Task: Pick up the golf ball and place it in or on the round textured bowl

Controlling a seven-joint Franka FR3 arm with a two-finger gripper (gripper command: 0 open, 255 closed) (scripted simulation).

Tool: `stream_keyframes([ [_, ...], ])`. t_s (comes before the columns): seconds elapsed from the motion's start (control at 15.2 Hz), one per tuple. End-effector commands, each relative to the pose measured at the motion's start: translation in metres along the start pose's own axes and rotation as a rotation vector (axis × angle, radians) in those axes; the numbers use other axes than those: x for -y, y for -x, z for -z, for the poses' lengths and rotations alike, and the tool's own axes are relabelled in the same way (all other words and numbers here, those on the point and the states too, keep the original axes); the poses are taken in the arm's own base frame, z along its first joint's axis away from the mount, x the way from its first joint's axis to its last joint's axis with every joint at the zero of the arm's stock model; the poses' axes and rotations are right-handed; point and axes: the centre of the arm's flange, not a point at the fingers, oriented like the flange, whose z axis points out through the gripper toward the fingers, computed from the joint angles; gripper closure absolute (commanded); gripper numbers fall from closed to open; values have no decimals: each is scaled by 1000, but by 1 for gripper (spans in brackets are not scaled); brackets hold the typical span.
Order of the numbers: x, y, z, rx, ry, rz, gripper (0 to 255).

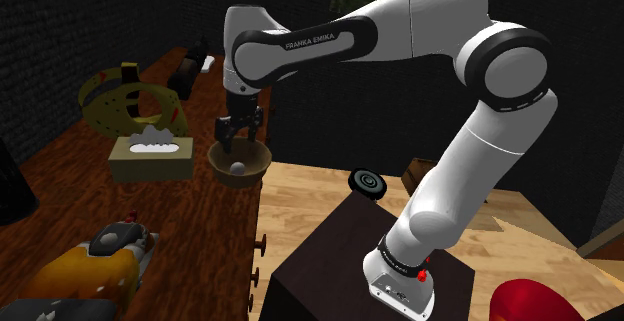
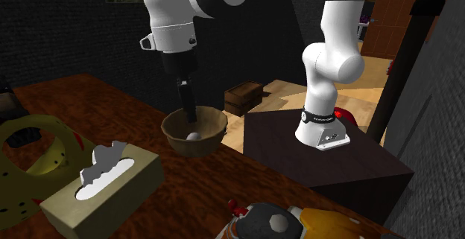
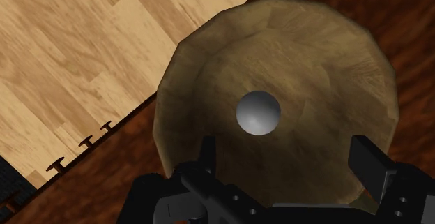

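**Shoulder view.** The all-black two-finger gripper [image 1: 238, 145] hangs over the round brown rough-walled bowl [image 1: 262, 158], fingertips at about rim height. The small pale grey golf ball [image 1: 237, 167] lies inside the bowl, on its floor. The bowl stands on the dark red-brown wooden table [image 1: 200, 229], close to the edge nearest the stand. An olive tissue box [image 1: 150, 157] sits just beside it, toward the view's left.

**Second exterior view.** The fingers reach down into the bowl's mouth, above the ball. The ball rests low in the hollow, apart from the fingertips.

**Wrist view.** The two fingers stand wide apart with nothing between them, so the gripper is released. The ball lies beyond the tips, near the middle of the bowl floor, touching neither finger.

**Judgement, step in hand.** Placement looks done and the retreat remains.
- Lift straight up along the gripper's own line, with the fingers kept spread.
- Move sideways only once the tips are above the rim.
- A finger catching the wall could drag the bowl toward the nearby table edge.

**Orientation.**
- The ball is a sphere, with no long axis and no facing. No dimples or markings are visible to give it one.
- The bowl is round and upright, its mouth up. Its only axis is the vertical one.
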Motion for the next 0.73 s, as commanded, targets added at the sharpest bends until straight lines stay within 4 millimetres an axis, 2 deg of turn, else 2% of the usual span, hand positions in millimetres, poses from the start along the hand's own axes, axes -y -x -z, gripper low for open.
stream_keyframes([
  [0.0, 0, 0, 0, 0, 0, 0, 0],
  [0.07, 0, 0, 0, 0, 0, 0, 0],
  [0.33, 0, 0, 50, 0, 0, 0, 0],
  [0.66, 0, 0, 50, 0, 0, 0, 0],
])
